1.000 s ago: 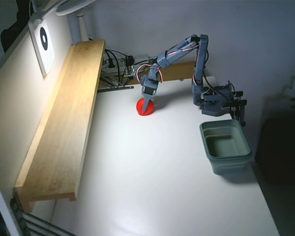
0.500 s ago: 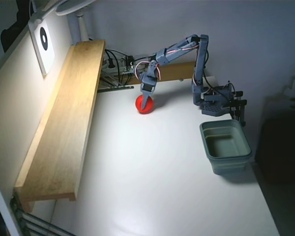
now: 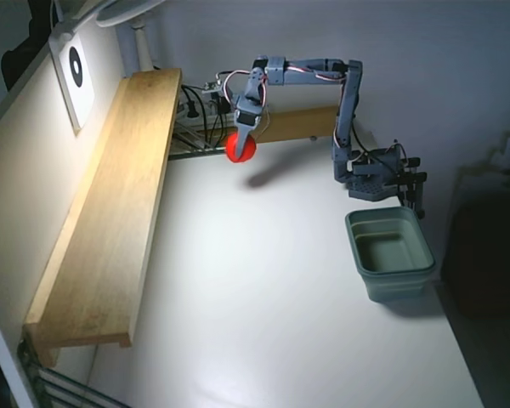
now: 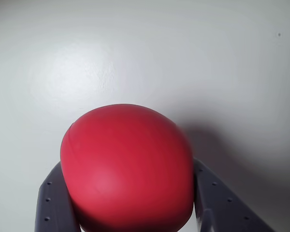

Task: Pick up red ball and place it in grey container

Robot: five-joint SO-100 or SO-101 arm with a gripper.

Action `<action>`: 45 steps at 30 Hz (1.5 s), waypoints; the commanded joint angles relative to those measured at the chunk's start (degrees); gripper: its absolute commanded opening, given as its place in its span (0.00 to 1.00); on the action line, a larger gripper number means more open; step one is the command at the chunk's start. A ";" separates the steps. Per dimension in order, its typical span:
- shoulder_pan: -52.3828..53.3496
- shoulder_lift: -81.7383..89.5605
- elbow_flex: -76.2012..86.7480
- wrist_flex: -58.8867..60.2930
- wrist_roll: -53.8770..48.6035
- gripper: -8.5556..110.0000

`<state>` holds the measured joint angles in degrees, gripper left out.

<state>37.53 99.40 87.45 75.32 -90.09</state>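
My gripper [image 3: 240,140] is shut on the red ball [image 3: 240,149] and holds it above the white table near the far edge, its shadow cast on the table to the right. In the wrist view the ball [image 4: 128,169] fills the lower middle, squeezed between the two grey fingers [image 4: 53,203]. The grey container [image 3: 389,252] stands empty on the table at the right of the fixed view, just in front of the arm's base and well to the right of the ball.
A long wooden shelf [image 3: 110,212] runs along the left wall. Cables and a power strip [image 3: 200,106] lie at the back left behind the ball. The arm's base [image 3: 374,174] is clamped at the table's right back.
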 commanded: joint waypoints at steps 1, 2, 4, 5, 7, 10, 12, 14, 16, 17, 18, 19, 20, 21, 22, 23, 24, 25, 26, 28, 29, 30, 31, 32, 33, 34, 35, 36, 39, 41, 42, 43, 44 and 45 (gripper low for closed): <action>1.04 -0.41 -10.57 6.79 0.09 0.27; 1.04 -1.28 -13.67 9.02 0.09 0.27; 1.04 -2.95 -19.14 12.83 0.09 0.27; 1.04 -4.09 -22.65 15.19 0.09 0.27; 1.04 -6.74 -30.27 20.16 0.09 0.27; 1.04 -11.34 -42.31 25.84 0.09 0.27; 0.95 -12.77 -45.84 25.55 0.09 0.27; 0.89 -15.13 -51.49 24.47 0.09 0.27; 0.94 -15.13 -51.49 24.47 0.09 0.27; 1.00 -15.13 -51.49 24.47 0.09 0.27; 1.00 -15.13 -51.49 24.47 0.09 0.27; 0.94 -15.13 -51.49 24.47 0.09 0.27; 0.77 -15.13 -51.49 24.47 0.09 0.27; -0.25 -15.13 -51.49 24.47 0.09 0.27; -2.22 -15.13 -51.49 24.47 0.09 0.27; -3.68 -15.13 -51.49 24.47 0.09 0.27; -5.69 -15.13 -51.49 24.47 0.09 0.27; -7.52 -15.13 -51.49 24.47 0.09 0.27; -8.74 -15.13 -51.49 24.47 0.09 0.27; -12.53 -15.13 -51.49 24.47 0.09 0.27; -14.43 -15.13 -51.49 24.47 0.09 0.27; -15.69 -15.13 -51.49 24.47 0.09 0.27; -17.58 -15.13 -51.49 24.47 0.09 0.27; -18.84 -15.13 -51.49 24.47 0.09 0.27; -20.73 -15.13 -51.49 24.47 0.09 0.27; -22.62 -15.13 -51.49 24.47 0.09 0.27; -24.51 -15.13 -51.49 24.47 0.09 0.27; -25.77 -15.13 -51.49 24.47 0.09 0.27; -30.81 -15.13 -51.49 24.47 0.09 0.27; -34.59 -15.13 -51.49 24.47 0.09 0.27; -35.85 -15.13 -51.49 24.47 0.09 0.27; -37.74 -15.13 -51.49 24.47 0.09 0.27; -39.64 -15.13 -51.49 24.47 0.09 0.27; -41.53 -15.13 -51.49 24.47 0.09 0.27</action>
<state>0.44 83.58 37.79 99.05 -90.18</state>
